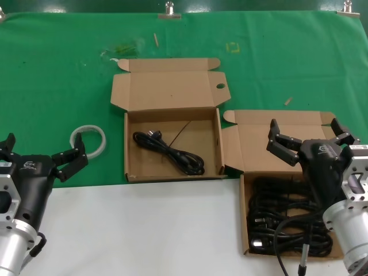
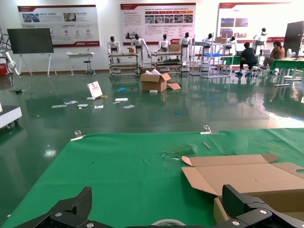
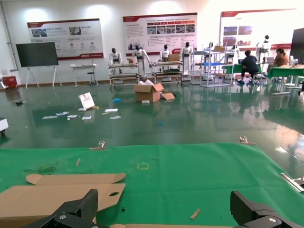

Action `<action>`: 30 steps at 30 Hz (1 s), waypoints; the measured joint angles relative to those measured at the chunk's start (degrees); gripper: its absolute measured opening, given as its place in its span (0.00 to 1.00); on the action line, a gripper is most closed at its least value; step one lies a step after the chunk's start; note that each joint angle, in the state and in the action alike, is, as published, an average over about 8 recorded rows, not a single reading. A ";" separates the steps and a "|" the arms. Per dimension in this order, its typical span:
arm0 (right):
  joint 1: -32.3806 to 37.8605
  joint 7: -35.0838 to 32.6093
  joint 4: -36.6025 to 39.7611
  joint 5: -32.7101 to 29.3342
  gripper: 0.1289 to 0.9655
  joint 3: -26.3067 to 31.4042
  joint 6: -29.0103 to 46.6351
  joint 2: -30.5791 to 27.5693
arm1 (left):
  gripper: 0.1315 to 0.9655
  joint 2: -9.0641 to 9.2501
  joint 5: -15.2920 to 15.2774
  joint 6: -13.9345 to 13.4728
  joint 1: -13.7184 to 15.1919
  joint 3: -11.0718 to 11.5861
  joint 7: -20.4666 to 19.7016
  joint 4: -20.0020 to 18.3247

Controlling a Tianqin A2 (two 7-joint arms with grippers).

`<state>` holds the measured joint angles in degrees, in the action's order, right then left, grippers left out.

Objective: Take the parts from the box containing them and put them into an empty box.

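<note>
Right gripper (image 1: 307, 137) fingers spread, empty, above cords (image 1: 287, 221); left gripper (image 1: 40, 155) fingers apart.

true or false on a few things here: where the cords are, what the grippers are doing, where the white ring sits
1. One black cord lies in the box on the left. True.
2. The box on the right is empty. False: it holds a pile of black cords.
3. The right gripper is open above the box on the right, holding nothing. True.
4. The left gripper grips the white ring. False: it is open with nothing in it, the ring lying on the green cloth beside it.
5. Both box lids are closed. False: both are open.
</note>
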<state>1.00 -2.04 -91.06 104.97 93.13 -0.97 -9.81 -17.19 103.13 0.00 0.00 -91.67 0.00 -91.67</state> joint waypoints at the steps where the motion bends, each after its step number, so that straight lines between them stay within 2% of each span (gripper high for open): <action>1: 0.00 0.00 0.00 0.00 1.00 0.00 0.00 0.00 | 1.00 0.00 0.00 0.00 0.00 0.00 0.00 0.00; 30: 0.00 0.00 0.00 0.00 1.00 0.00 0.00 0.00 | 1.00 0.00 0.00 0.00 0.00 0.00 0.00 0.00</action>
<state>1.00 -2.04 -91.06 104.97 93.13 -0.97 -9.81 -17.19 103.13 0.00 0.00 -91.67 0.00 -91.67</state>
